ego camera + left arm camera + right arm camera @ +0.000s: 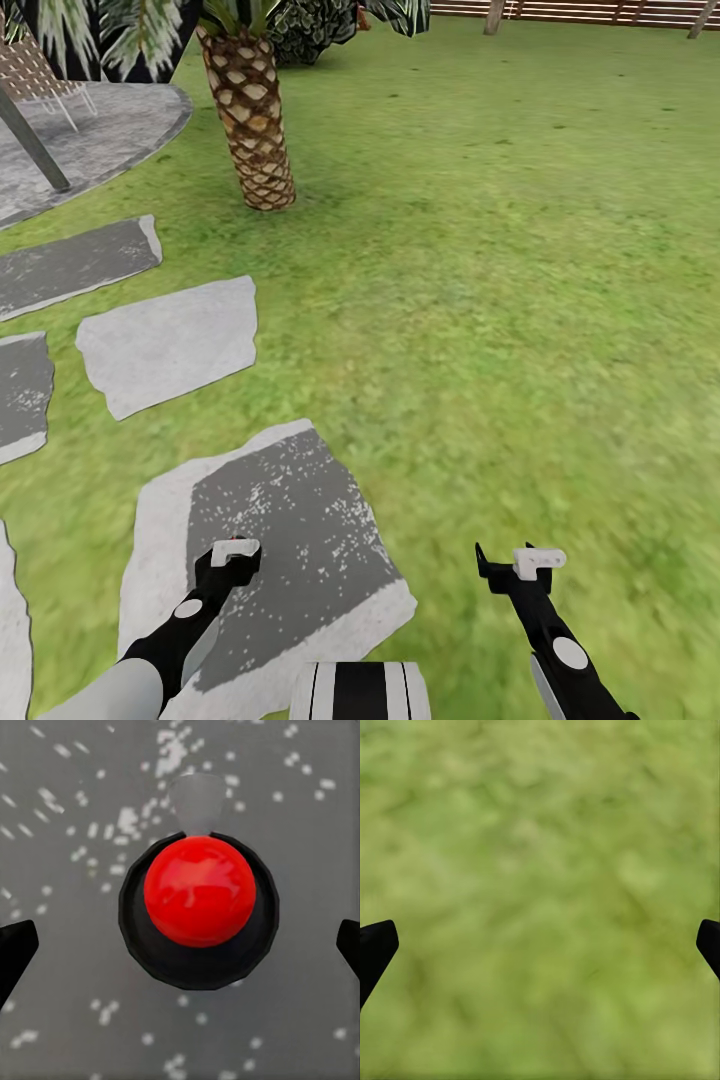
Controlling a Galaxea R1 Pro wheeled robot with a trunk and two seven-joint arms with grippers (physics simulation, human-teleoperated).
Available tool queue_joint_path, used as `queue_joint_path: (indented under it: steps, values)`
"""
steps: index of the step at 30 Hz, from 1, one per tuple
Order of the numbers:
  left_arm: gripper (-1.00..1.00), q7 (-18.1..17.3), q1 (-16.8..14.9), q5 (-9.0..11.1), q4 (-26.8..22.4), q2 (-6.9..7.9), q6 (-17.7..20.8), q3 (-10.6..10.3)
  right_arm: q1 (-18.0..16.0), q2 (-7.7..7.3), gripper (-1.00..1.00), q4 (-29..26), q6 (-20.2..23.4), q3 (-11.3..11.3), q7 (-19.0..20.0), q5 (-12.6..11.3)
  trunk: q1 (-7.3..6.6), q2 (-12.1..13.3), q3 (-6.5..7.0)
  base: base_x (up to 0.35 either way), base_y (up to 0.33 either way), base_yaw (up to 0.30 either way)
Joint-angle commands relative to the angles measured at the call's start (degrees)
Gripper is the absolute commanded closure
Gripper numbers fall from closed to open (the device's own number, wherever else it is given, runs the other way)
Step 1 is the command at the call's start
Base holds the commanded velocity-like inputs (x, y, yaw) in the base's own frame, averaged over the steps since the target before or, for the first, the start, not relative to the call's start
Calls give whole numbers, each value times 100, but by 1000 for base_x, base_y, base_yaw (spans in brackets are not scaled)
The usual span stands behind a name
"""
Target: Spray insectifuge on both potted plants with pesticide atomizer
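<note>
**Atomizer under the left gripper, grasp not yet made**

Lawn (520,300) fills most of the head view, with grey stepping stones at its left, a paved patio (110,140) at the far left corner, a palm trunk (255,130) beside it and a slatted fence (600,10) along the far edge; no small potted plants can be made out, so the spraying step looks some way off.

At the left, the left gripper (234,553) hangs over the nearest stone (290,520), and a speck of red shows at its tip; the left wrist view looks straight down on the atomizer (199,900), its red top in a dark round collar with a pale nozzle, standing on the speckled stone; the two dark fingertips (15,952) sit wide apart at either edge, clear of the bottle, so this hand is spread and holds nothing.

At the right, the right gripper (520,565) hovers over bare grass; its fingertips (375,949) also stand wide apart with nothing between them.

The step in hand looks like the pick-up; the next move probably calls for lowering the left gripper squarely around the body and closing without tipping the bottle.

No brand, label or writing can be read anywhere.
</note>
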Motion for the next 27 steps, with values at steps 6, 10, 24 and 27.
queue_joint_path:
  steps: [6,10,24,27]
  values:
    - [-100,7,25,6,6,-1,-28,3,-2,1,-100,3,-16,-5,1,22,-1,-1,-2,0,0,0]
    - [-100,7,39,6,5,-1,-27,3,-2,1,-100,3,-16,-5,1,22,-1,-1,22,0,0,0]
    - [-100,7,49,6,5,-1,-32,3,-2,1,-100,3,-16,-5,1,22,-1,-1,88,0,0,-22]
    - [-100,7,50,6,5,-1,-31,3,-2,1,-100,2,-16,-5,1,22,-1,-1,101,0,0,-44]
